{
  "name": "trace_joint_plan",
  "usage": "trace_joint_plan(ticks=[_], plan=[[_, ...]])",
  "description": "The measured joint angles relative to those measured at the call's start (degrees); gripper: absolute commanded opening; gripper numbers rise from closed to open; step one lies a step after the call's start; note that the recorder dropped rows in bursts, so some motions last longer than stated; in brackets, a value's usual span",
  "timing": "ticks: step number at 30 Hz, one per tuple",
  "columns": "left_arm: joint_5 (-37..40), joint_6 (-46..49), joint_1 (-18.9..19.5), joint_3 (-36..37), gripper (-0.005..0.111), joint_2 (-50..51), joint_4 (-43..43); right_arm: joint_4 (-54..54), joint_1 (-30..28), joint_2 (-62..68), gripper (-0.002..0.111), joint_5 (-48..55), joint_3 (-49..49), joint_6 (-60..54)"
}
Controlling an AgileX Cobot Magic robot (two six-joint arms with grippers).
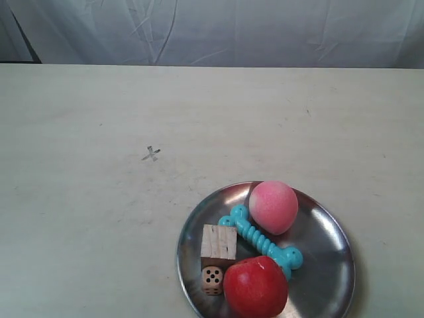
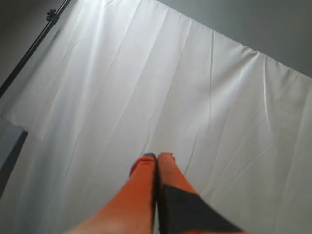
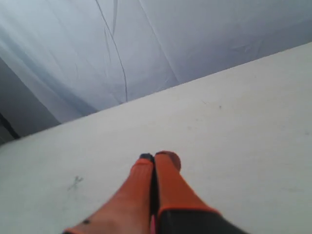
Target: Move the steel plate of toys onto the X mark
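The steel plate [image 1: 328, 248] lies on the cream table at the front right of the exterior view. On it rest a pink ball [image 1: 273, 207], a red apple [image 1: 255, 287], a turquoise dog-bone [image 1: 262, 240], a wooden cube [image 1: 219, 242] and a small die [image 1: 212, 279]. The X mark [image 1: 151, 154] is drawn up and to the left of the plate, also seen as the X mark [image 3: 75, 183]. No arm shows in the exterior view. My left gripper [image 2: 157, 157] is shut and empty, facing the white curtain. My right gripper [image 3: 157, 157] is shut and empty above the table.
A white curtain [image 1: 218, 30] hangs behind the table's far edge [image 1: 212, 65]. A dark stand pole [image 2: 29, 51] runs along the curtain in the left wrist view. Bare table [image 1: 79, 218] surrounds the X mark.
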Motion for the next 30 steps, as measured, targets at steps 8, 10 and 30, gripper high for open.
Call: trace_joint_plan(ticks=[8, 10, 30], plan=[[-0.1, -16.1, 0.0, 0.0, 0.0, 0.0, -0.1, 11.2, 0.0, 0.0, 0.0, -1.8, 0.0, 0.0], [0.0, -22.2, 0.0, 0.0, 0.0, 0.0, 0.8, 12.2, 0.0, 0.0, 0.0, -2.3, 0.0, 0.0], [-11.8, -75.6, -1.5, -41.1, 0.0, 57.1, 81.4, -14.4, 0.0, 55.0, -0.001, 11.8, -39.1, 4.1]])
